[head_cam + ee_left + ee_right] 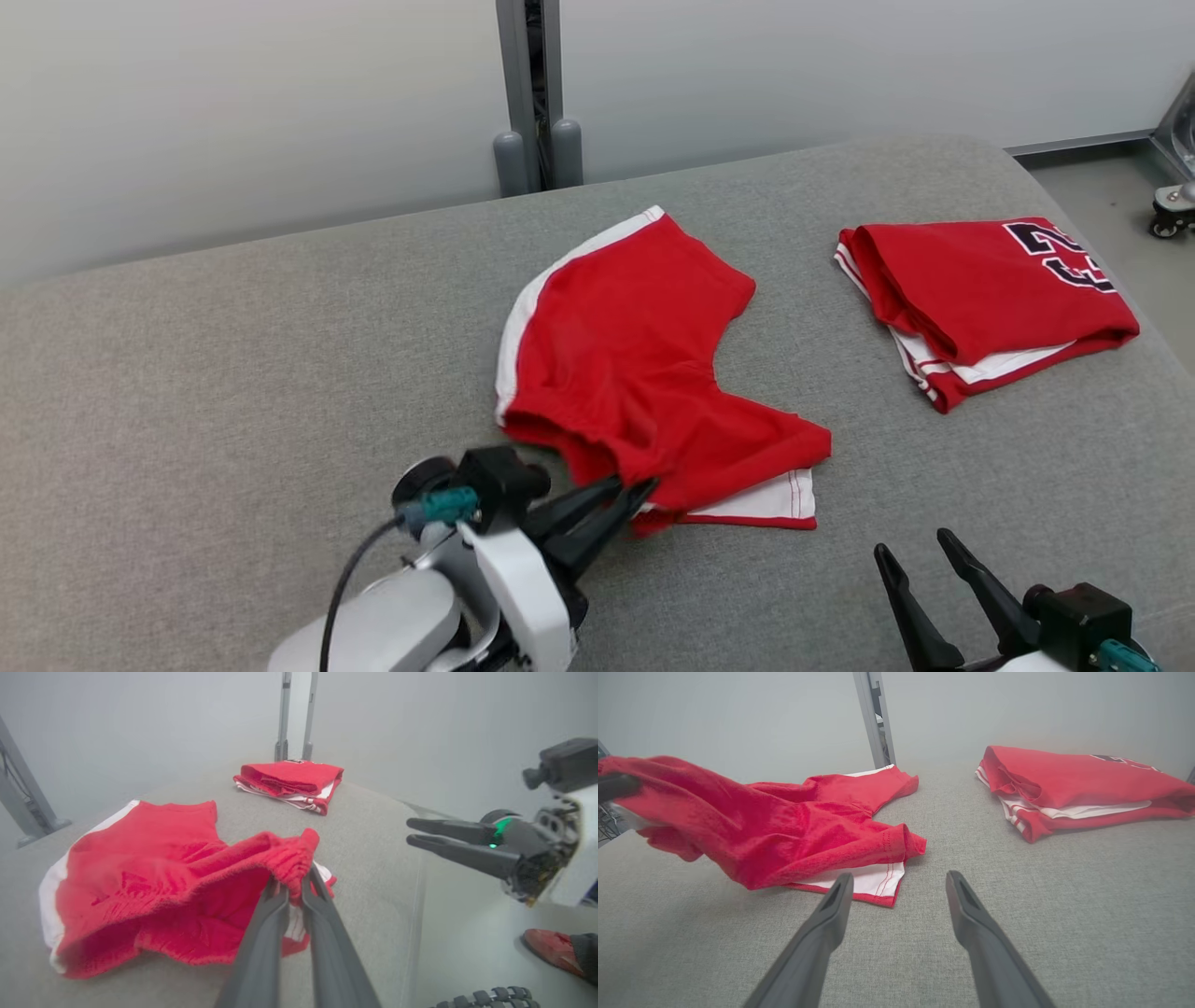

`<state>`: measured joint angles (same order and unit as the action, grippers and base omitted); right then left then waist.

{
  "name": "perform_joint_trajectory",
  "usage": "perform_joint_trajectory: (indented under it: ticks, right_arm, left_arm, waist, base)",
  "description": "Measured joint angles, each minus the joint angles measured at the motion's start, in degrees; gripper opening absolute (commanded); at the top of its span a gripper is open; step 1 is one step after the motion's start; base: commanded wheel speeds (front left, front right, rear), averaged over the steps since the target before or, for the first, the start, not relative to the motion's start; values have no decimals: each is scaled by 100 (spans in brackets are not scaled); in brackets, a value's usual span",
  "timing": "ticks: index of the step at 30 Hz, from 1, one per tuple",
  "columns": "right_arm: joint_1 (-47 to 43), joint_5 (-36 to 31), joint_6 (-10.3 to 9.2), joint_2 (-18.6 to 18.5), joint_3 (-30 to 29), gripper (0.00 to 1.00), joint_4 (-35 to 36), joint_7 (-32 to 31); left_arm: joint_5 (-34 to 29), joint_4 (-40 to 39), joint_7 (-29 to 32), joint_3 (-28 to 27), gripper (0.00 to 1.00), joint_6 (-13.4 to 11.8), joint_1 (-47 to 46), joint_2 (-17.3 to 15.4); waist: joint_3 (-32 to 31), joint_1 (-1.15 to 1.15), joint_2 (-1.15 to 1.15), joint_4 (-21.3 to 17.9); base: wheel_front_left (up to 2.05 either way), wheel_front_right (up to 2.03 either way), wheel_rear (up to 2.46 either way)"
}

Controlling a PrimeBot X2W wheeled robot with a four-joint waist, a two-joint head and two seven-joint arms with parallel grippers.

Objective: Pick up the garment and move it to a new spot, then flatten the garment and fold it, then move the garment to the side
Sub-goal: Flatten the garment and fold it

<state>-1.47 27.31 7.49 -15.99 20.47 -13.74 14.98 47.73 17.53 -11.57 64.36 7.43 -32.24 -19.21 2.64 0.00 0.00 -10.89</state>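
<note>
A robotics lab or test bay is suggested rather than a home. The work surface is a broad padded bench (233, 392), covered in plain grey fabric and rounded at the edges. It is backed by bare pale wall panels (233, 112) that are joined at a grey metal post (529, 84). Past the bench's right edge a smooth grey floor (1092, 187) is seen, and a small castor wheel (1167, 224) of some metal-framed equipment stands on it. Red shorts (625, 364) and a folded red garment (990, 299) are laid out on the bench. A person's shoe (549, 947) is seen on the floor beside it.
</note>
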Motion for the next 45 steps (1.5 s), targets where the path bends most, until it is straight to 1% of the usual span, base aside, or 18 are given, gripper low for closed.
perform_joint_trajectory:
  ticks: [1,3,4,6,8,11,13,15,20,24,26,31,32,34,35,36,41,45]
  right_arm:
    - [0,0,0,0,0,100,0,0]
    - [-1,-1,0,18,16,100,-5,-1]
    - [-1,-3,0,27,20,100,-11,0]
    - [0,-3,0,55,42,100,-16,0]
    - [2,-4,0,77,79,100,-21,0]
    - [16,-2,0,98,127,100,-33,0]
    - [38,4,0,114,134,100,-44,-1]
    - [46,4,0,124,130,100,-60,0]
    - [97,4,0,145,178,100,-165,-1]
    - [169,4,0,177,235,100,-203,0]
    - [225,3,0,175,276,100,-222,0]
    - [450,-30,0,187,579,100,-343,-1]
    - [534,-19,0,214,630,100,-366,-1]
    - [759,-13,0,232,850,100,-463,0]
    - [877,-12,0,244,960,100,-544,-1]
    - [992,-5,0,260,1057,100,-608,0]
    - [1437,100,0,267,1455,100,-927,-1]
    - [1640,152,0,250,1549,100,-1090,0]
  left_arm:
    - [0,0,0,0,0,0,0,0]
    - [252,-218,111,-163,0,-1,-97,3]
    - [353,-281,160,-269,0,-59,-141,0]
    - [637,-302,331,-486,0,-275,-167,-11]
    - [798,-174,470,-667,0,-591,-165,-70]
    - [991,107,645,-896,0,-998,-149,-246]
    - [1056,267,660,-1020,0,-1174,-110,-355]
    - [1204,445,725,-1134,0,-1272,-72,-456]
    - [1351,984,787,-1295,0,-1356,23,-702]
    - [1446,1424,777,-1370,2,-1345,31,-723]
    - [1492,1629,750,-1391,2,-1293,32,-700]
    - [1490,1962,622,-1362,10,-1004,20,-597]
    - [1485,2009,581,-1352,15,-985,13,-564]
    - [1428,2105,487,-1328,41,-936,-5,-521]
    - [1415,2161,441,-1324,86,-915,-7,-497]
    - [1388,2212,409,-1310,100,-899,-9,-468]
    - [1157,2309,-63,-1293,100,-1018,-83,-319]
    - [889,2005,-315,-1472,100,-1241,47,-267]
  waist:
    - [0,0,0,0]
    - [-15,0,0,-28]
    - [-20,0,0,-41]
    - [-28,0,0,-69]
    - [-25,0,0,-103]
    - [11,0,0,-140]
    - [50,0,0,-150]
    - [90,0,0,-146]
    - [185,0,0,-97]
    - [237,0,0,-48]
    - [256,0,0,-26]
    - [293,0,0,5]
    - [295,0,0,7]
    - [299,0,0,15]
    - [298,0,0,23]
    - [293,0,0,37]
    - [264,0,0,176]
    - [246,0,0,348]
  base:
    - [0,0,0]
    - [0,0,0]
    - [0,0,0]
    - [0,0,0]
    - [0,0,0]
    - [0,0,0]
    - [0,0,0]
    - [0,0,0]
    - [0,0,0]
    - [0,0,0]
    - [0,0,0]
    - [0,0,0]
    - [0,0,0]
    - [0,0,0]
    - [0,0,0]
    - [0,0,0]
    - [0,0,0]
    - [0,0,0]
